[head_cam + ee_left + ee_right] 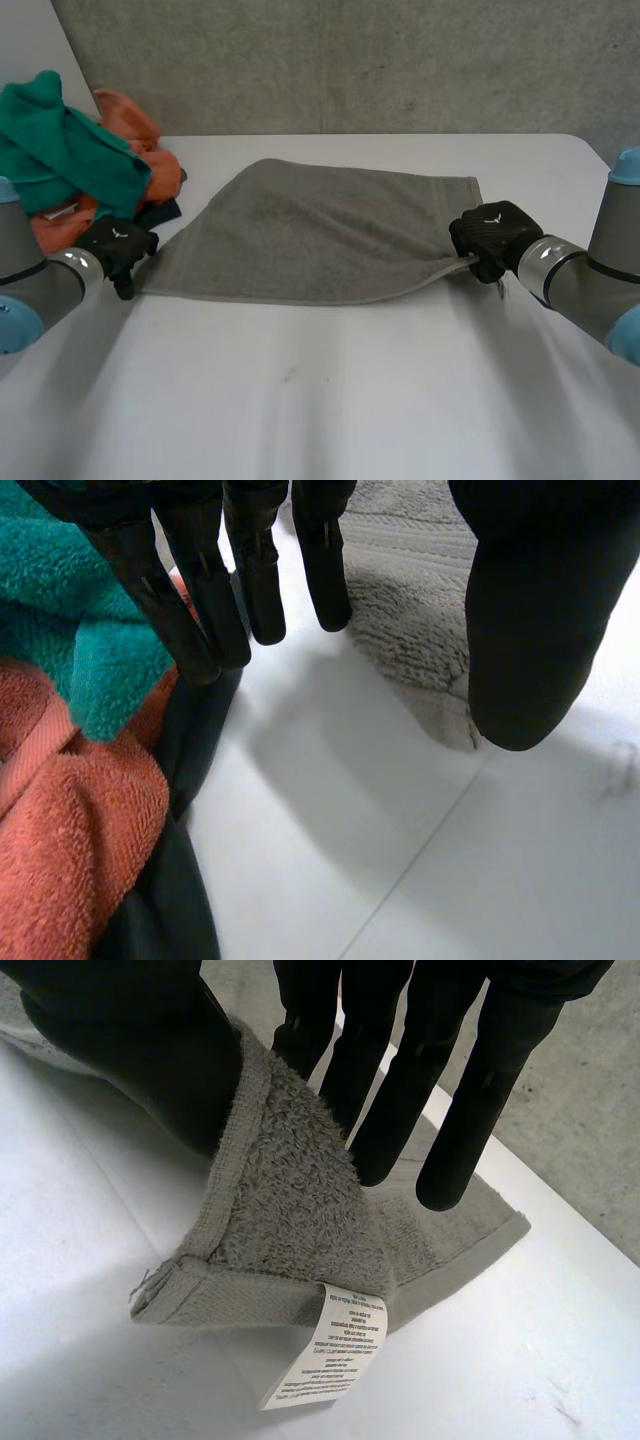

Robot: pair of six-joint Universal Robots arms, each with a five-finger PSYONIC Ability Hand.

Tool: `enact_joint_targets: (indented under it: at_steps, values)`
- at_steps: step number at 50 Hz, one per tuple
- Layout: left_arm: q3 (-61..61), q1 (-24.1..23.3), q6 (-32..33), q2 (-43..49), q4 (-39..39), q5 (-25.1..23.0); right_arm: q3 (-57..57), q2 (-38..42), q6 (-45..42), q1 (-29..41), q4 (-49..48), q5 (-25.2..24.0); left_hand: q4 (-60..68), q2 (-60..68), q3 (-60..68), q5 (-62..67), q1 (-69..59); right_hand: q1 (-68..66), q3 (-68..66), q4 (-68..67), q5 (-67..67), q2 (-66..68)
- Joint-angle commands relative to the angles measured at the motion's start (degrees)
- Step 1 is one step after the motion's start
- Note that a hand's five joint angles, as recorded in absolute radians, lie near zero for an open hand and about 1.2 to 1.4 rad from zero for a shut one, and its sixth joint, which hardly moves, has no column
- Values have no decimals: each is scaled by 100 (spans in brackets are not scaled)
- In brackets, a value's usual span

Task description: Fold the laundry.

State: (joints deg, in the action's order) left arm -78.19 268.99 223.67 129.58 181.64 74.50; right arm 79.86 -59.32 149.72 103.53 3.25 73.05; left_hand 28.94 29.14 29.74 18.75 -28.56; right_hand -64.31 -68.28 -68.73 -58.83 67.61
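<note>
Your right hand (140, 1050) fingers pinch grey towel (320, 235) near corner, label (330, 1355) dangling, text unreadable. Your left hand (520, 610) fingers straight, spread over opposite corner, contact unclear. Towel flat on worktop (330, 400). Laundry pile (70, 160) cut off beside left hand.

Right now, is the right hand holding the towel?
Yes, the right hand pinches a corner of the towel against its thumb.

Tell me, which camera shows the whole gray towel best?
The head view: the gray towel lies spread on the table, its whole outline in sight. The left wrist view catches one corner beside the left robot hand. The right wrist view catches the corner with a white label, pinched by the right robot hand.
</note>
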Motion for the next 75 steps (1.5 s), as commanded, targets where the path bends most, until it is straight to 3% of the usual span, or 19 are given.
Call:
enact_joint_targets:
  at_steps: [1, 13, 17, 18, 25, 28, 31, 35, 36, 39, 41, 43, 46, 54, 58, 63, 66, 70, 75]
  values:
    - [137, -119, -52, 102, -6, 30, 3, 26, -74, 9, 0, -1, 364, 344, 285, 383, -402, -1569, -1172, -1127, -1117, 1239]
    - [576, -198, 54, 462, -6, 232, -5, 52, -189, 9, 0, -1, 1389, 1369, 1309, 1408, -1427, -1569, -1172, -1127, -1117, 1239]
    - [726, -216, 36, 541, -6, 232, -23, 26, -153, -17, 0, 8, 3586, 3566, 3507, 3605, -3624, -1569, -1172, -1127, -1117, 1239]
    - [770, -224, 27, 542, -14, 223, -32, 8, -145, -26, 9, 8, 5091, 5071, 5011, 5110, -5129, -1569, -1172, -1127, -1117, 1239]
    - [560, -286, -227, 77, -190, 83, -84, -115, -74, -61, 185, 17, 5106, 5086, 5026, 5125, -5144, -1569, -1172, -1127, -1117, 1239]
    - [209, -295, -386, -520, -392, -66, -155, -246, -109, -70, 527, -10, 5106, 5086, 5026, 5125, -5144, -1569, -1172, -1127, -1117, 1239]
    - [-222, -295, -412, -1267, -717, -102, -348, -466, -302, -131, 1299, -80, 5106, 5086, 5026, 5125, -5144, -1569, -1172, -1127, -1117, 1239]
    - [-688, -312, -123, -2199, -1349, -76, -717, -528, -1171, -307, 3195, -229, 5106, 5086, 5026, 5125, -5144, -1569, -1172, -1127, -1117, 1239]
    - [-837, -339, 104, -2496, -1751, -15, -813, -467, -1747, -360, 4174, -203, 5106, 5086, 5026, 5125, -5144, -1569, -1172, -1127, -1117, 1239]
    - [-996, -417, 684, -2771, -2629, 178, -1006, -309, -3074, -448, 5830, -54, 5106, 5086, 5026, 5125, -5144, -1569, -1172, -1127, -1117, 1239]
    - [-1005, -488, 949, -2746, -2992, 258, -1086, -264, -3413, -457, 6021, 43, 5106, 5086, 5026, 5125, -5144, -1569, -1172, -1127, -1117, 1239]
    - [-883, -584, 1212, -2615, -3413, 363, -1217, -116, -3231, -439, 5777, 191, 5106, 5086, 5026, 5125, -5144, -1569, -1172, -1127, -1117, 1239]
    - [-629, -707, 1249, -2281, -3434, 495, -1341, 25, -3002, -404, 5433, 341, 5106, 5086, 5026, 5125, -5144, -1569, -1172, -1127, -1117, 1239]
    - [1461, -1358, 450, -1068, -3196, 1198, -2315, 438, -2887, -167, 4484, 746, 5106, 5086, 5026, 5125, -5144, -1569, -1172, -1127, -1117, 1239]
    - [3096, -1595, 28, -637, -2995, 1366, -3343, 492, -2510, -61, 3413, 825, 5106, 5086, 5026, 5125, -5144, -1569, -1172, -1127, -1117, 1239]
    - [5003, -1657, -1059, -478, -1751, 1567, -3978, 212, -1212, -79, 1019, 966, 5106, 5086, 5026, 5125, -5144, -1569, -1172, -1127, -1117, 1239]
    - [5348, -1613, -1623, -539, -635, 1743, -3664, -148, -561, -114, -537, 966, 5106, 5086, 5026, 5125, -5144, -1569, -1172, -1127, -1117, 1239]
    - [5235, -1622, -1906, -636, 73, 1876, -3023, -535, -154, -105, -1867, 887, 5106, 5086, 5026, 5125, -5144, -1569, -1172, -1127, -1117, 1239]
    - [4744, -1552, -1959, -715, 56, 1893, -2590, -677, -101, -26, -2048, 580, 5106, 5086, 5026, 5125, -5144, -1569, -1172, -1127, -1117, 1239]
